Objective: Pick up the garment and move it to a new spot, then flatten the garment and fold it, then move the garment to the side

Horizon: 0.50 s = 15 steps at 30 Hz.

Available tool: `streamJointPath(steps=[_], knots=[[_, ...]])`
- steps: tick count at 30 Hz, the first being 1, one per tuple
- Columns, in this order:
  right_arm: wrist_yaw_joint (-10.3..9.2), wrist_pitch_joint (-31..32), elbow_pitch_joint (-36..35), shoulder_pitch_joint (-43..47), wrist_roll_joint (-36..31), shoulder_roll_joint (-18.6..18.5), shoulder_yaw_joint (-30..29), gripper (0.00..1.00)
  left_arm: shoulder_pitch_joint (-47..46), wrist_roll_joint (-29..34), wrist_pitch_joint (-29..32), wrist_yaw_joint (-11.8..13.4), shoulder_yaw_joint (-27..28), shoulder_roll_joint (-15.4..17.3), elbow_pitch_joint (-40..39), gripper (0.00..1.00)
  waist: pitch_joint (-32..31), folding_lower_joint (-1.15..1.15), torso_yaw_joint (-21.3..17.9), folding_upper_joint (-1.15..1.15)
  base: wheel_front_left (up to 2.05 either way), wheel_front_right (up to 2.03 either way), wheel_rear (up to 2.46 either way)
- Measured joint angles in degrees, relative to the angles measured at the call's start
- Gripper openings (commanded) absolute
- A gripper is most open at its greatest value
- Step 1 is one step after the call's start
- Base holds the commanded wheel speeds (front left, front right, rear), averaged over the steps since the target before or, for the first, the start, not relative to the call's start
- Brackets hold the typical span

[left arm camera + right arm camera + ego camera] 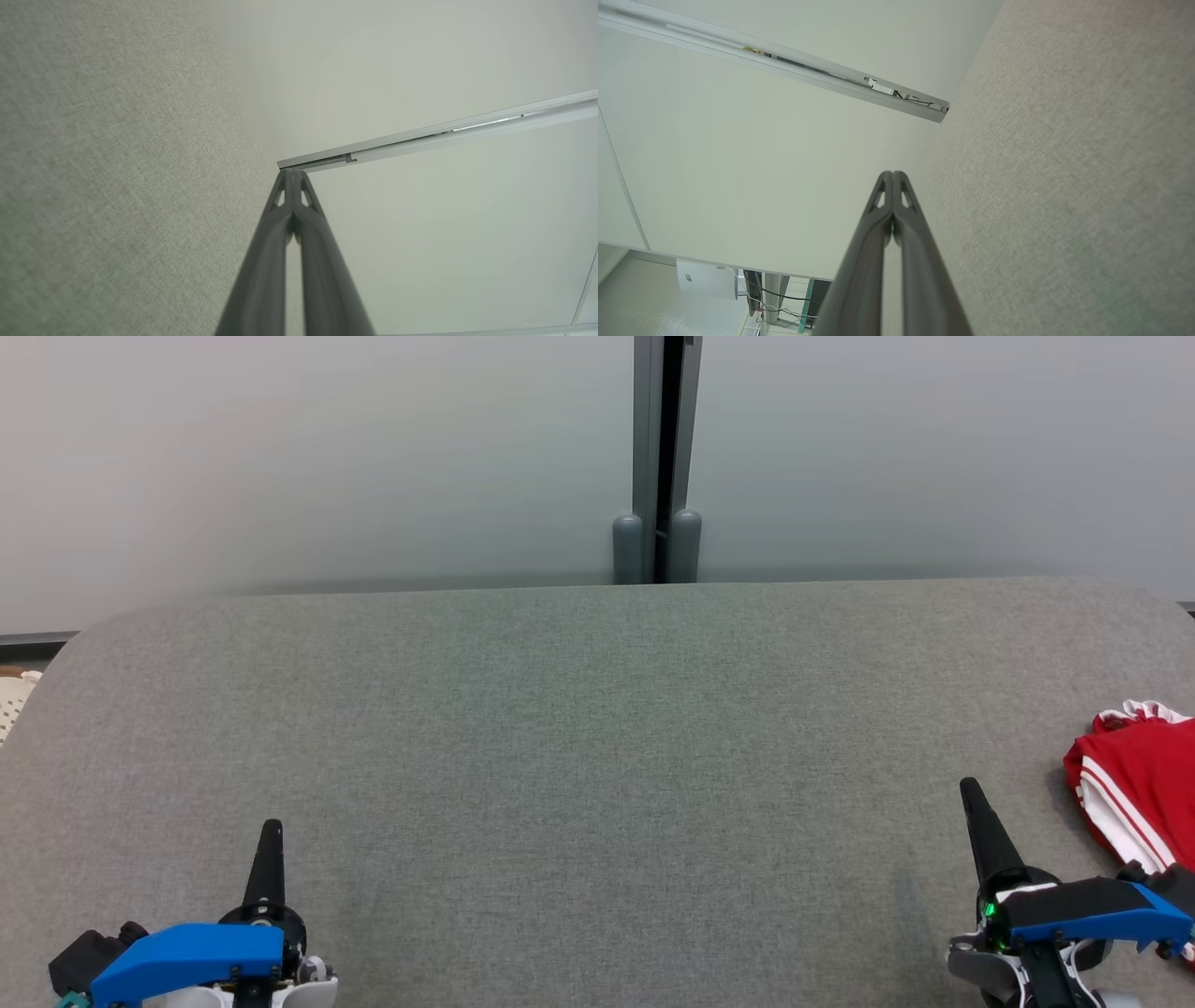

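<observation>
The left pincer (270, 835) is seen low over the grey table (597, 709). Its two dark fingers are pressed together along their length, and nothing is held between them. The right pincer (971, 795) is likewise closed to a single point, and nothing is gripped by it.

The garment (1141, 775), red with white stripes, is found on the outer side of the right pincer. It lies on the table's right end, apart from the fingertips, and is cut off by the picture's edge. It is seen as a compact bundle, not as a spread sheet. Whether it is neatly folded cannot be told.

If it is folded, the task is judged to be at its close, with the garment set aside. If not, every step is left to be done.
</observation>
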Motion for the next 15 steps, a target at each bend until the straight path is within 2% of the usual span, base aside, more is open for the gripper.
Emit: streamJointPath(steps=[15], knots=[[0.00,2.0,-2.3,0.4,7.8,0.0,-0.9,0.00,-1.0,-7.2,2.0,-0.6,0.6,0.0,-1.6,0.00,0.0,0.00,0.8,0.00,0.00,0.00,0.00]])
